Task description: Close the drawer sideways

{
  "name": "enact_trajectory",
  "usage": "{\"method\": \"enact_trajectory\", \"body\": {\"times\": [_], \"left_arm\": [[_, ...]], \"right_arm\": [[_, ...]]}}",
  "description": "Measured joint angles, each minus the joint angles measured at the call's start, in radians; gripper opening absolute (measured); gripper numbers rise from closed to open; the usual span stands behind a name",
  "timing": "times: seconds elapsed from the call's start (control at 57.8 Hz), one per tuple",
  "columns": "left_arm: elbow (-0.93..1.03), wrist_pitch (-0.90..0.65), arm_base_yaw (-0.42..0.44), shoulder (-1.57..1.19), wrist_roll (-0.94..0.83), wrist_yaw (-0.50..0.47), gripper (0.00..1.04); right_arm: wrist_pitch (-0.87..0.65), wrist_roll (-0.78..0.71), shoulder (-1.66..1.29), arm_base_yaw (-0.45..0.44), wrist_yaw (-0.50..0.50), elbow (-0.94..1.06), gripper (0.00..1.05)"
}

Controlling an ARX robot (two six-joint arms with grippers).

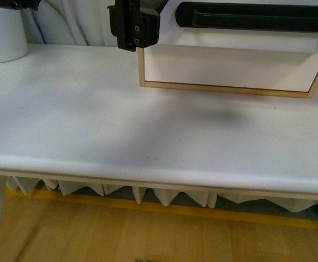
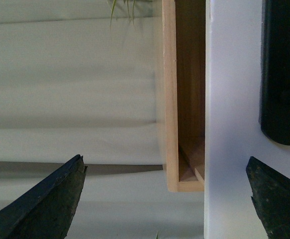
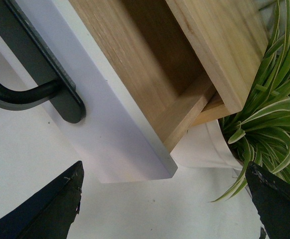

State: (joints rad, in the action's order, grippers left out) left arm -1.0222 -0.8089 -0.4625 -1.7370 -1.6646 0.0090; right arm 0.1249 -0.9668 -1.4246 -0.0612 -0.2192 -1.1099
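Observation:
The drawer [image 1: 240, 39], white-fronted with a long black bar handle [image 1: 257, 16], stands pulled out of the light wood cabinet [image 1: 224, 88] at the table's back right. My left arm [image 1: 134, 24] hangs at the drawer's left end. In the left wrist view my left gripper [image 2: 167, 199] is open and empty, with the drawer front [image 2: 232, 124] and the gap behind it between its fingers. My right gripper [image 3: 164, 204] is open and empty, facing the drawer front's other end [image 3: 110, 134], its handle [image 3: 30, 84] and the wooden drawer box [image 3: 149, 64].
A plain white drawer [image 1: 229, 68] sits below the handled one. A white pot [image 1: 3, 35] stands at the back left of the white table [image 1: 120, 136]. A striped-leaf plant [image 3: 269, 109] stands close beside the cabinet near my right gripper.

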Motion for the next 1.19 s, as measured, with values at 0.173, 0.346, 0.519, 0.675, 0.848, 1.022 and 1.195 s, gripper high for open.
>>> {"method": "enact_trajectory", "body": {"times": [0.173, 0.346, 0.519, 0.675, 0.848, 1.022, 1.195], "left_arm": [[-0.013, 0.006, 0.002, -0.008, -0.003, 0.009, 0.98], [-0.025, 0.013, 0.003, -0.02, -0.01, 0.017, 0.98], [-0.073, 0.019, 0.013, -0.054, -0.014, 0.016, 0.98], [-0.157, 0.02, 0.023, -0.121, -0.019, 0.002, 0.98], [-0.274, 0.05, 0.029, -0.212, -0.035, -0.011, 0.98], [-0.389, 0.077, 0.03, -0.299, -0.042, -0.028, 0.98], [-0.414, 0.08, 0.024, -0.322, -0.043, -0.04, 0.98]], "right_arm": [[-0.021, 0.007, -0.044, 0.008, 0.013, -0.027, 0.95], [-0.06, 0.015, -0.09, 0.012, 0.028, -0.055, 0.95], [-0.109, 0.039, -0.137, 0.013, 0.042, -0.078, 0.95], [-0.163, 0.072, -0.201, 0.012, 0.061, -0.117, 0.95], [-0.216, 0.116, -0.274, 0.009, 0.081, -0.182, 0.95], [-0.275, 0.168, -0.336, 0.008, 0.099, -0.216, 0.95], [-0.313, 0.211, -0.368, 0.007, 0.101, -0.22, 0.95]]}}
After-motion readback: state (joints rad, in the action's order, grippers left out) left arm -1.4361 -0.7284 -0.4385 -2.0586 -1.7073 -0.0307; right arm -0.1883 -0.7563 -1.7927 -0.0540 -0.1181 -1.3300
